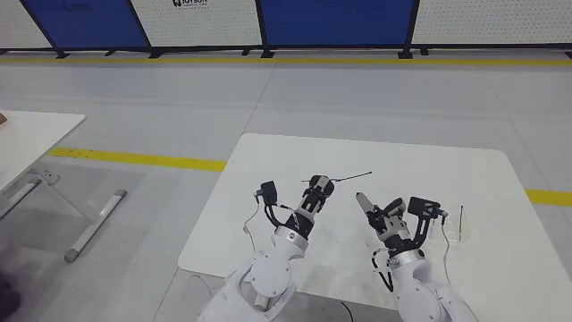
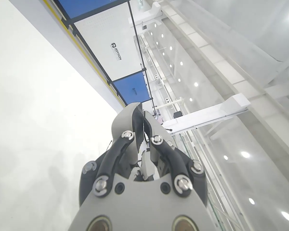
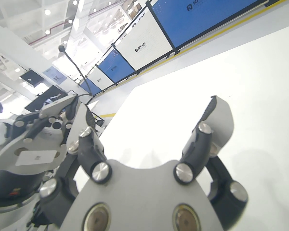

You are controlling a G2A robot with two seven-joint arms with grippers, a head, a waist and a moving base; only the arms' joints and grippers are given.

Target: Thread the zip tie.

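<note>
A thin black zip tie [image 1: 350, 177] sticks out of my left gripper [image 1: 319, 184] toward the table's middle, above the white table [image 1: 447, 165]. The left gripper [image 2: 143, 112] is shut on one end of the tie. In the right wrist view the zip tie [image 3: 74, 64] curves up from the left gripper [image 3: 73, 104], with its small head at the free end. My right gripper [image 1: 377, 204] sits just to the right of the left one, open, with nothing between its fingers. In its own view the right gripper [image 3: 150, 106] hangs over bare table.
A thin black strip [image 1: 461, 219] lies on the table right of the right arm. A second white table [image 1: 36, 134] stands to the far left across the floor gap. Blue and white panels [image 1: 340, 4] line the back, behind a yellow floor line.
</note>
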